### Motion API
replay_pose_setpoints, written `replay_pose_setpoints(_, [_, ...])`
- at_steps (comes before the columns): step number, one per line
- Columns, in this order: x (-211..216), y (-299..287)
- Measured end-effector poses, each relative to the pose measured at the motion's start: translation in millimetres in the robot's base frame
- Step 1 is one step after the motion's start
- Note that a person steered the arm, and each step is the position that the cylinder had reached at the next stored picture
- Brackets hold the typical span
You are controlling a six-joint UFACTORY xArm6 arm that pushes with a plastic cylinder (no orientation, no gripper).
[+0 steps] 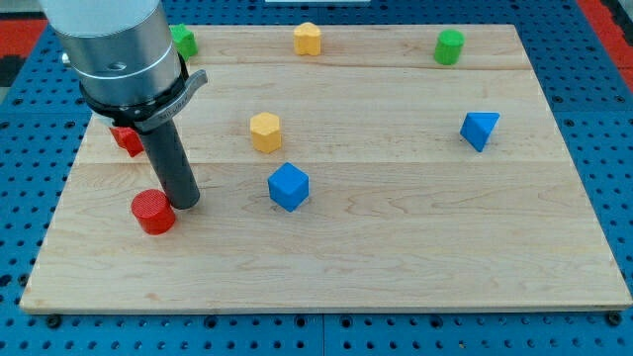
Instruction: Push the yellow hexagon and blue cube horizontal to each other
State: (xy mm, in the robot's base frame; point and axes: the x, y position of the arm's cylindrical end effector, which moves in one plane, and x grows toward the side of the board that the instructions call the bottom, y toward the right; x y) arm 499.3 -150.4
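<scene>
Wooden board [415,257]: lying flat on a blue perforated table [603,59], filling most of the view.

Arm housing [114,49]: grey cylinder, occupying the view's top left, carrying a straight dark rod [170,163] that is pointing down at the board.

My tip [186,204]: resting on the board at the view's left, touching or just beside the red cylinder on its right; well apart from the yellow hexagon and blue cube. It has no jaws and is holding nothing.

Red cylinder [152,212]: standing upright, lower left.

Blue cube [289,187]: sitting near the board's middle, just below and slightly right of the yellow hexagon, not touching it.

Yellow hexagon [265,132]: sitting above the cube, centre-left.

Blue triangular block [479,129]: sitting at the view's right.

Second yellow block [308,39]: standing at the top edge, centre; apparently heart-shaped.

Green cylinder [449,46]: standing at the top right.

Green block [184,41]: top left, partly hidden behind the housing; shape unclear.

Red block [126,137]: showing partly behind the rod at the left; shape unclear.
</scene>
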Motion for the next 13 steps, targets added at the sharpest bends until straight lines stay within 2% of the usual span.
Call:
replay_pose_setpoints(1, [23.3, -25.4])
replay_pose_setpoints(2, [-5.8, -37.1])
replay_pose_setpoints(3, [-82.7, 7.1])
replay_pose_setpoints(4, [-104.3, 69.7])
replay_pose_setpoints(5, [-106.5, 111.8])
replay_pose_setpoints(6, [-128.2, 119.1])
replay_pose_setpoints(7, [-123.9, 158.3])
replay_pose_setpoints(9, [0.6, 185.8])
replay_pose_setpoints(10, [18.2, 176.5])
replay_pose_setpoints(11, [23.2, 192.1])
replay_pose_setpoints(12, [23.9, 173.5])
replay_pose_setpoints(13, [36.2, 113.7])
